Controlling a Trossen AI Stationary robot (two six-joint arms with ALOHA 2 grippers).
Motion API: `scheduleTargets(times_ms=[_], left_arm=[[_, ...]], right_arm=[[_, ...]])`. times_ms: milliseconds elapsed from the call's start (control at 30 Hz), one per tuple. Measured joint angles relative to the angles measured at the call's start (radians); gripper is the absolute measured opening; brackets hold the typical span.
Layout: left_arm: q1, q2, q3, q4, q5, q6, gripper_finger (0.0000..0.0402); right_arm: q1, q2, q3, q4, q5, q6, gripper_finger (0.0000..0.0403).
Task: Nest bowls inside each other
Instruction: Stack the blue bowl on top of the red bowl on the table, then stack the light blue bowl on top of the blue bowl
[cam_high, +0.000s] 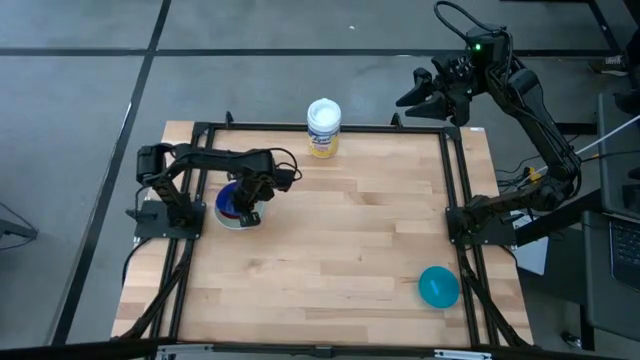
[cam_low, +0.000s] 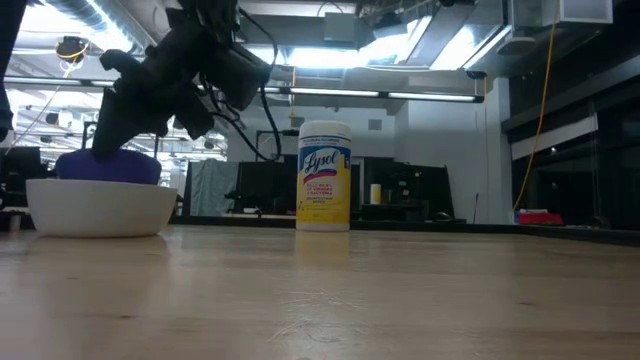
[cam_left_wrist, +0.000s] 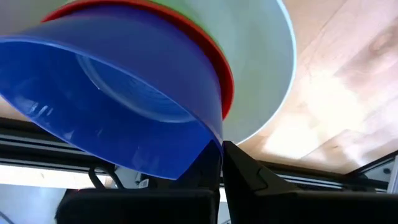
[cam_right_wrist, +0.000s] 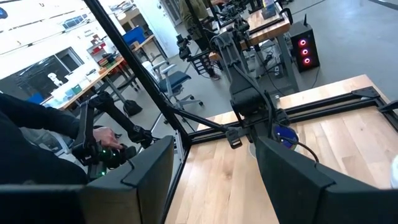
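Observation:
A white bowl (cam_high: 228, 216) stands at the table's left, with a red bowl (cam_left_wrist: 214, 53) nested in it. A dark blue bowl (cam_left_wrist: 112, 99) sits tilted in that stack, showing above the white bowl's rim (cam_low: 100, 185) in the low view. My left gripper (cam_high: 248, 208) is shut on the blue bowl. A teal bowl (cam_high: 438, 286) rests on its base near the table's near right corner. My right gripper (cam_high: 420, 92) hangs open and high beyond the far right corner, with nothing between its fingers (cam_right_wrist: 149, 168). My left gripper pinches the blue bowl's wall at the rim (cam_left_wrist: 211, 148) between its two fingers, one inside and one outside. The fingers (cam_left_wrist: 249, 174) slant down from above. The bowl is tilted, its open side turned toward the gripper, its lower part inside the red bowl.
A white-lidded canister with a yellow label (cam_high: 323, 127) stands at the middle of the far edge. Black frame rails (cam_high: 455, 180) run along the table's left, right and far sides. Bare wood lies between the stack and the teal bowl.

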Motion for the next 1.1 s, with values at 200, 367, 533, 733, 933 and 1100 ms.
scheduleTargets(times_ms=[200,367,533,733,933,1100], left_arm=[[0.0,0.0,-0.089,0.0,0.014,0.009,0.0002],[-0.002,-0.017,-0.173,-0.011,0.014,0.005,0.0002],[0.0,-0.042,-0.178,-0.008,0.013,0.001,0.0002],[0.0,-0.051,-0.163,0.005,0.015,0.001,0.0025],[0.001,-0.073,-0.105,0.037,0.008,0.006,0.0101],[0.013,-0.073,-0.077,0.046,-0.003,-0.008,0.0164]], right_arm=[[0.0,0.0,0.0,0.0,0.0,-0.007,0.0231],[0.0,0.0,0.0,0.0,0.0,-0.015,0.0231],[0.0,0.002,0.0,0.0,0.0,-0.019,0.0231],[0.0,0.002,0.0,0.003,0.0,-0.02,0.0231],[0.0,0.002,0.0,0.004,0.0,-0.022,0.0231],[0.0,0.002,0.0,0.004,0.0,-0.022,0.0231]])
